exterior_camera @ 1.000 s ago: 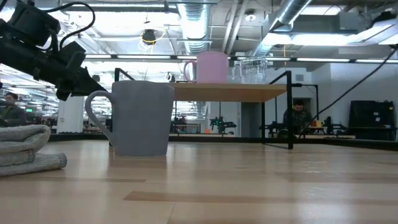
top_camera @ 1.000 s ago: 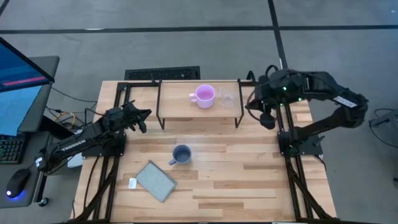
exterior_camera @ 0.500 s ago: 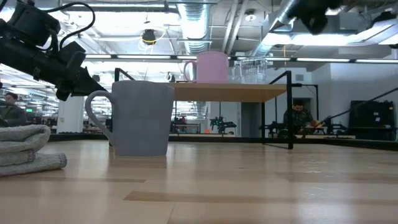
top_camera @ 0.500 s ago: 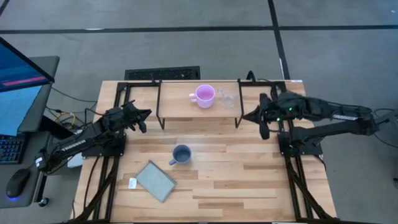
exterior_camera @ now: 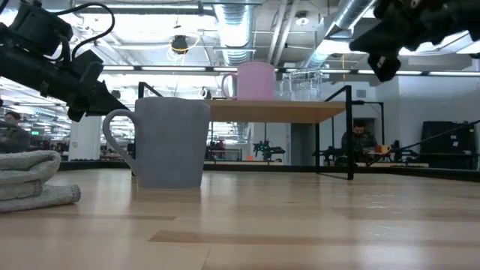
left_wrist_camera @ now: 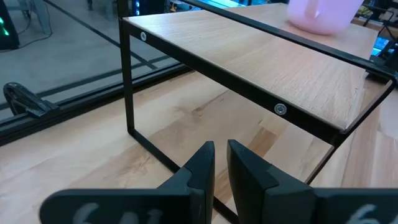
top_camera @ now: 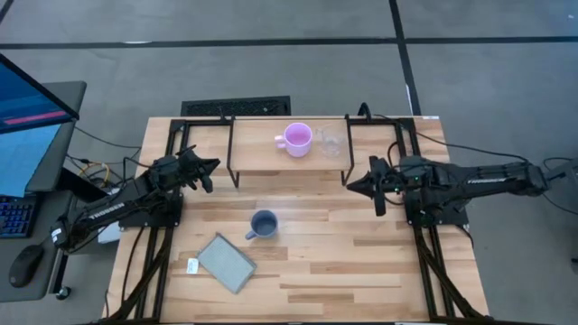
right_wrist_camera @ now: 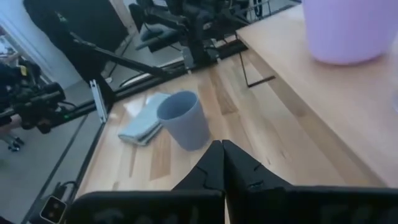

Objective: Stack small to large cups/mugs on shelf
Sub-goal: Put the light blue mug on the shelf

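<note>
The pink-lilac mug [top_camera: 296,138] and the small clear glass cup [top_camera: 330,143] stand upright side by side on the light-wood shelf [top_camera: 271,158] at the table's far side. The grey-blue mug [top_camera: 263,224] stands upright on the tabletop nearer the middle, its handle toward the left. My left gripper [top_camera: 213,164] is shut and empty beside the shelf's left end; its wrist view [left_wrist_camera: 221,152] looks at the shelf's frame. My right gripper [top_camera: 354,183] is shut and empty off the shelf's right near corner, pointing left; it also shows in its wrist view [right_wrist_camera: 222,149].
A flat grey pad [top_camera: 227,263] lies on the table's near left, with a small white tag [top_camera: 192,265] beside it. The shelf's black frame legs [top_camera: 346,176] stand close to my right gripper. A person [exterior_camera: 358,142] sits in the room beyond the table.
My right gripper has moved from beside the shelf's right end toward the table's near edge and down, its arm stretching out flatter, and now points left at the shelf's right near corner. The cups and my left arm have kept still.
</note>
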`<control>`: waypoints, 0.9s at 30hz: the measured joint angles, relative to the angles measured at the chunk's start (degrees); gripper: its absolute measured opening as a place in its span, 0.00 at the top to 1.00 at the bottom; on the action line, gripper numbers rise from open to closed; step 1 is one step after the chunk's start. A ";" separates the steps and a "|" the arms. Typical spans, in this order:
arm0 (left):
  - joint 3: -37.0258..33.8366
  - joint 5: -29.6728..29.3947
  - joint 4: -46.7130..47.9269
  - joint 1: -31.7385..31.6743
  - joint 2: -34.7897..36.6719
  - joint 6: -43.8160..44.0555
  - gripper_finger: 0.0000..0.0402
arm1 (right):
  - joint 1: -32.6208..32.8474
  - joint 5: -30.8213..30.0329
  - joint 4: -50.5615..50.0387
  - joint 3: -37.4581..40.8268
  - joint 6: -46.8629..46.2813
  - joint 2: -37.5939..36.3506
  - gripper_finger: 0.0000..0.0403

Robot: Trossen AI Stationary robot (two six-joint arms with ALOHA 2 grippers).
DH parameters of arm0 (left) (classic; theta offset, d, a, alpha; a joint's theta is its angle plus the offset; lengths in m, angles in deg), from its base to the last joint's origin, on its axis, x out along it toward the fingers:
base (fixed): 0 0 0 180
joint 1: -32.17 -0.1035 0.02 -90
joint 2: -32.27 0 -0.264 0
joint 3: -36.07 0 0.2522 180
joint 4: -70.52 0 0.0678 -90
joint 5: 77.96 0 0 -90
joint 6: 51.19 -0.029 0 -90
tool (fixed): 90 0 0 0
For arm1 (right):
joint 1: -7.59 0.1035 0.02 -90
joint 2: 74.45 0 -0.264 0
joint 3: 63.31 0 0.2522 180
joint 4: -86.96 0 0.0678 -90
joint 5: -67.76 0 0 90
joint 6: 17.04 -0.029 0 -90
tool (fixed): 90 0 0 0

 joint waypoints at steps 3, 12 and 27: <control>0.00 0.00 0.00 0.01 0.00 0.00 0.92 | 0.00 -0.64 1.63 2.83 -0.44 -2.17 0.97; 0.00 0.85 -0.08 -0.01 0.00 0.48 0.92 | 0.00 -3.60 5.56 12.32 -5.86 -11.90 0.96; 0.34 8.65 -7.24 0.01 0.03 -0.26 0.92 | 0.00 -4.59 4.22 14.64 -5.01 -15.29 0.95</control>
